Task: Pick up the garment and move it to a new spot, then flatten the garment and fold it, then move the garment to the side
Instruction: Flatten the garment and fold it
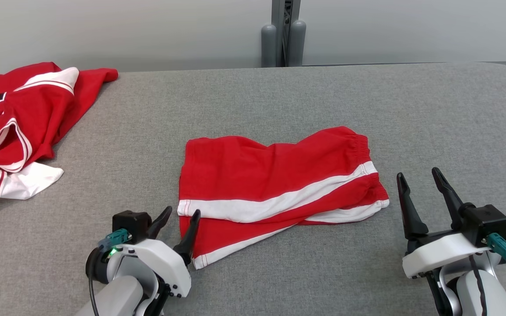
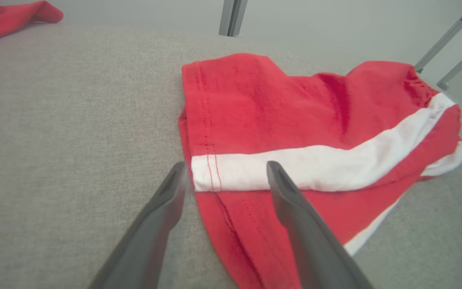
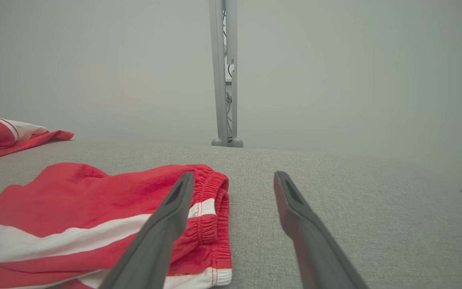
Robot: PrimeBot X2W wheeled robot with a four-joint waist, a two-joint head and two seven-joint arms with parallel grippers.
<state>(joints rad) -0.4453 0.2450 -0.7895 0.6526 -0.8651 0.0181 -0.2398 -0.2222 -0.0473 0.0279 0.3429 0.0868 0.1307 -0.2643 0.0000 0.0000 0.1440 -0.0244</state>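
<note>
Red shorts w/ a white side stripe lie folded, roughly flat, mid-way across a grey fabric table, elastic waistband toward the robot's right, leg hems toward its left. The left gripper sits at the shorts' near-left corner, fingers spread wide & grasping nothing, one finger over the hem and the other over bare table; the right gripper is just beside the waistband end, likewise spread & empty. A crumpled red & white jersey lies at the table's far-left edge, well apart.
</note>
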